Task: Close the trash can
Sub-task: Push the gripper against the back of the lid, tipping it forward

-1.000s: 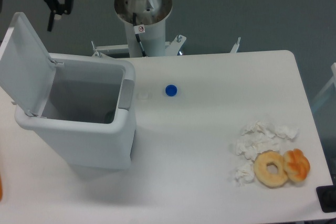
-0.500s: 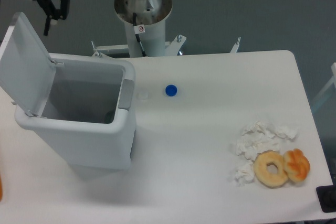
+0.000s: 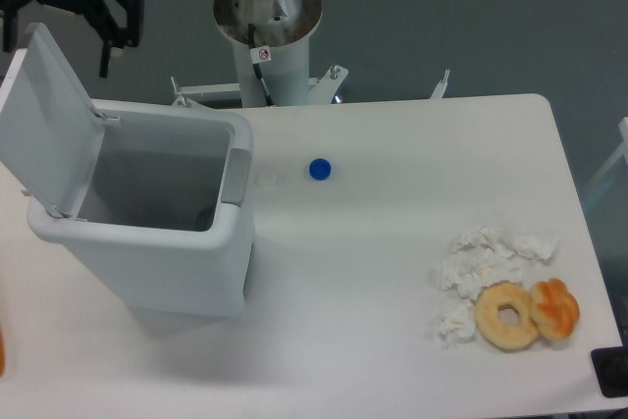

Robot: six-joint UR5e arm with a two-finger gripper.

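Note:
The trash can point(image 3: 157, 252) is a large white bin at the table's left. Its flat lid point(image 3: 49, 120) stands raised, leaning out to the left, so the grey inside shows. A grey latch tab point(image 3: 235, 176) sits on the right rim. My gripper point(image 3: 57, 46) hangs at the top left, just over the lid's upper edge. It is open, one black finger point(image 3: 122, 17) to the right of the lid's top corner and the other at the frame's left border. Nothing is between the fingers except the lid's top corner, and I cannot tell if they touch it.
A blue bottle cap point(image 3: 319, 170) and a small clear cap point(image 3: 266, 180) lie right of the bin. Crumpled tissues point(image 3: 486, 264), a donut point(image 3: 506, 315) and a glazed pastry point(image 3: 555, 308) sit at the right front. The robot's base point(image 3: 267, 17) stands behind the table.
The gripper drifted slightly left and down, then came further down and slightly right toward the lid's top edge. The lid and bin have not moved.

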